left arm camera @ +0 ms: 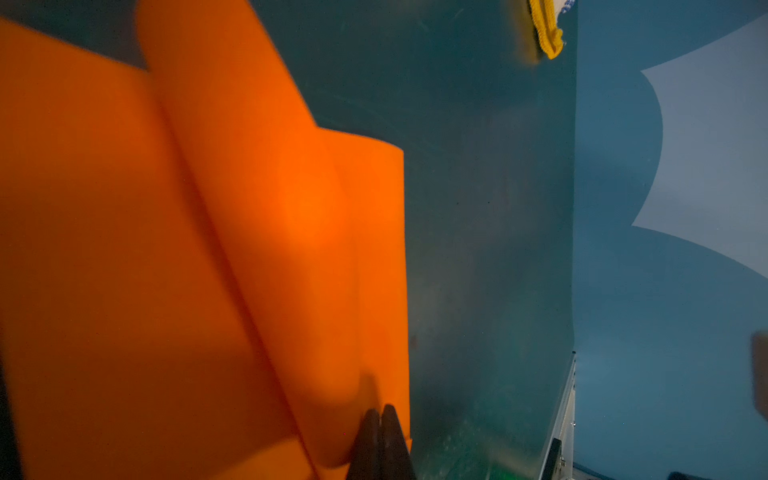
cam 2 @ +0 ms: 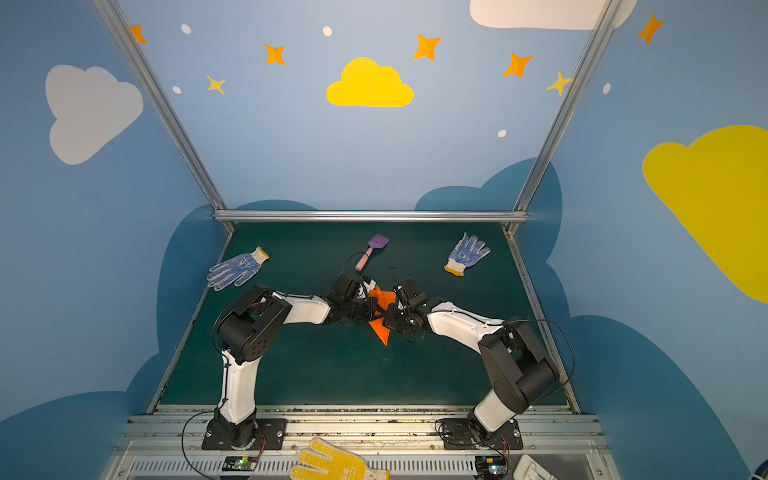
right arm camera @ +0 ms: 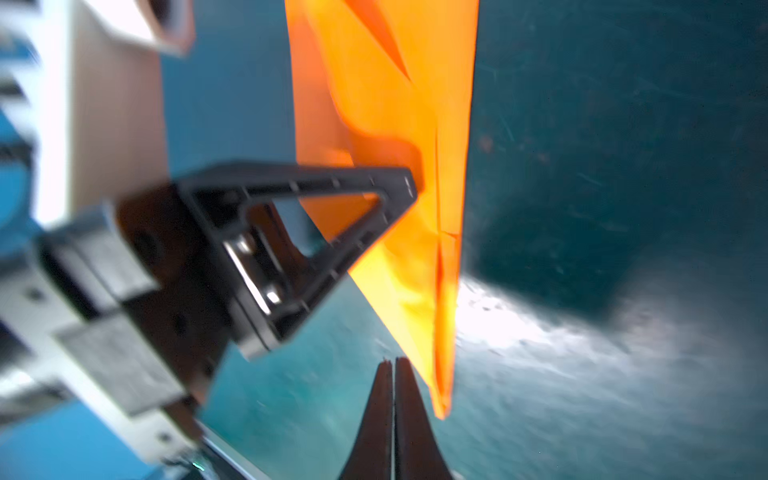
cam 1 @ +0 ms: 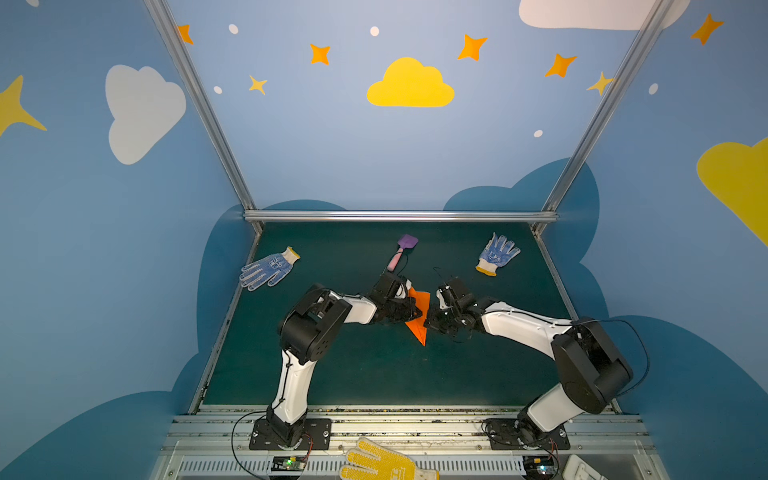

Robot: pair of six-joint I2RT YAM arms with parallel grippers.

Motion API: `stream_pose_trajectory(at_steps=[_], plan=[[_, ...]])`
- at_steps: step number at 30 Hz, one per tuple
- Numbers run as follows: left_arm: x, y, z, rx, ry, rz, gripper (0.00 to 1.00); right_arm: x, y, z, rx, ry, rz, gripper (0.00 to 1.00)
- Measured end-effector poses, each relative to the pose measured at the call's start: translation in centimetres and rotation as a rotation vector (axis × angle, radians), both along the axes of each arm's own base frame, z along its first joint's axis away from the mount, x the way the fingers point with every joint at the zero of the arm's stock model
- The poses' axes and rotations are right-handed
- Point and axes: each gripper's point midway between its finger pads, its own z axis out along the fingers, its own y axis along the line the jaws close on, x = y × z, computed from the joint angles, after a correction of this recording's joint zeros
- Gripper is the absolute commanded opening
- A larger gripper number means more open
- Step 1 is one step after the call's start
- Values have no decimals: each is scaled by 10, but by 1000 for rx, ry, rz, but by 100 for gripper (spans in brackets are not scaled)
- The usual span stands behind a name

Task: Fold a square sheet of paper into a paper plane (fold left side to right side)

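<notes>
Blue walls (cam 1: 316, 158) painted with yellow and white clouds (cam 1: 409, 85) and orange stars (cam 1: 320, 54) enclose a dark green tabletop (cam 1: 374, 374). Aluminium rails (cam 1: 399, 215) run along the tabletop's far edge and rise from its far corners. A bright glare (right arm camera: 498, 324) lies on the green surface in the right wrist view.

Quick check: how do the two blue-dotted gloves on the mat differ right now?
Place: the left glove lies by the mat's left edge; the right glove lies nearer the back right corner.
Pose: the left glove's fingers point toward the near left, the right glove's toward the back wall.
Both are white with blue dots and a yellow cuff, lying flat.
</notes>
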Motion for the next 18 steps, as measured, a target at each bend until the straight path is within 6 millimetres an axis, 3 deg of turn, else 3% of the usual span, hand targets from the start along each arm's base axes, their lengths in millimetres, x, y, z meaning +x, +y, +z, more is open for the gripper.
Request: stream_pose_trajectory(at_steps=[8,18], plan=[[0,0,0,-2,5,4,4,4,13,-17,10,35,-100,0],[0,0,0,-4,6,3,4,3,4,-29,-12,38,-150,0]])
